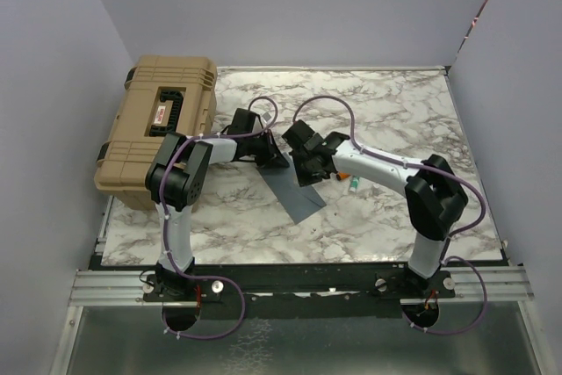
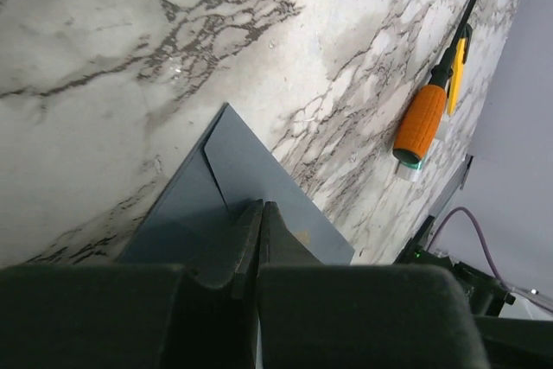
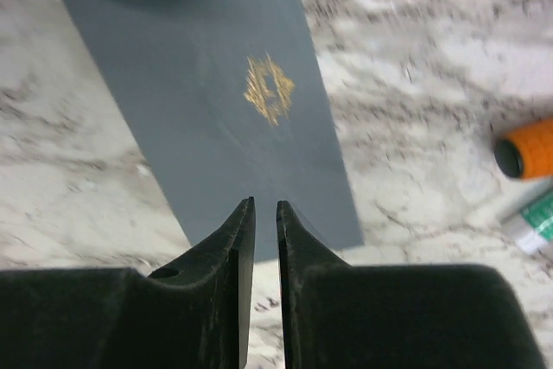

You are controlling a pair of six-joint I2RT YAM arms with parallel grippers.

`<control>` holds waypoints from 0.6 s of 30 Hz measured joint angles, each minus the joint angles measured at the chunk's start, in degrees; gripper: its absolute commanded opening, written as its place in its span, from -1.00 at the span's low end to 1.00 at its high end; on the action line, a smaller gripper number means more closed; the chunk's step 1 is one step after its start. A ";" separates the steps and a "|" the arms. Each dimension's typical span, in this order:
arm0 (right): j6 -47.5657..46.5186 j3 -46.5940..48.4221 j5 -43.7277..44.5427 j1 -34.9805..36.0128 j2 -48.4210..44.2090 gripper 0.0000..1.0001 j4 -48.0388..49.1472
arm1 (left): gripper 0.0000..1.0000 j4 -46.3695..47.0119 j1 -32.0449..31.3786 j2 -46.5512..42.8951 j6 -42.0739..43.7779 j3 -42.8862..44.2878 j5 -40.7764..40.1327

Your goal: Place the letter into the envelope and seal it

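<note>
Nearest the wrist cameras stand the pincers themselves. We see the left pincer [image 2: 261, 206] with its fingers together, tips down on the envelope [image 2: 251, 170]; whether paper is caught between them we cannot tell. The right pincer [image 3: 265, 203] shows a narrow slit between its fingers, nothing visibly clamped, with its tips at the envelope's near short edge. From there the envelope's long axis runs straight ahead, away from the right pincer. It lies flat at mid-worktop [image 1: 395, 111], between the arms, both about equally near. We find the letter in no view; we judge it is already inside, which leaves the sealing. A screwdriver [image 2: 422, 123] lies near the envelope, not touching it, and a tan case [image 1: 158, 129] stands well to the left. We judge that neither obstructs a pincer.
</note>
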 measured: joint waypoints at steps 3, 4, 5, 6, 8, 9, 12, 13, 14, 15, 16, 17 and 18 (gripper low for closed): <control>0.07 4.09 0.09 0.00 2.91 -0.69 1.68 | -1.00 0.44 0.66 0.00 0.00 0.00 -0.50; 0.09 5.35 0.11 0.00 4.13 -0.73 2.32 | -1.00 0.57 0.85 0.00 0.00 0.00 -0.66; 0.07 6.58 0.15 0.00 5.42 -0.75 2.89 | -1.00 0.72 1.05 0.00 0.00 0.00 -0.81; 0.09 7.74 0.15 0.00 6.73 -0.78 3.28 | -1.00 0.85 1.25 0.00 0.02 0.00 -0.94; 0.15 9.86 0.20 0.00 9.44 -0.83 4.07 | -1.00 1.03 1.55 0.00 0.04 0.11 -1.22; 0.28 10.56 0.20 0.00 10.54 -0.85 4.37 | -1.00 1.14 1.64 0.11 0.07 0.20 -1.40; 1.01 11.56 0.46 0.00 12.76 -0.90 4.87 | -1.00 1.64 1.68 0.87 0.07 0.72 -1.44; 1.11 11.74 0.55 0.00 13.29 -0.92 4.94 | -1.00 1.97 1.73 1.20 0.00 0.85 -1.33; 1.25 11.87 0.66 0.00 13.77 -0.94 5.01 | -1.00 2.29 1.73 1.29 -0.02 0.87 -1.31; 1.44 12.11 0.79 0.00 14.27 -0.95 5.01 | -1.00 2.56 1.73 1.36 -0.02 0.87 -1.31; 1.53 12.41 0.85 0.00 14.80 -0.96 5.01 | -1.00 2.75 1.73 1.40 -0.02 0.87 -1.31; 1.64 12.68 0.92 0.00 15.34 -0.97 5.14 | -1.00 2.86 1.73 1.44 -0.02 0.87 -1.31; 1.68 12.72 0.96 0.00 15.78 -0.98 5.38 | -1.00 2.97 1.73 1.51 -0.02 0.87 -1.29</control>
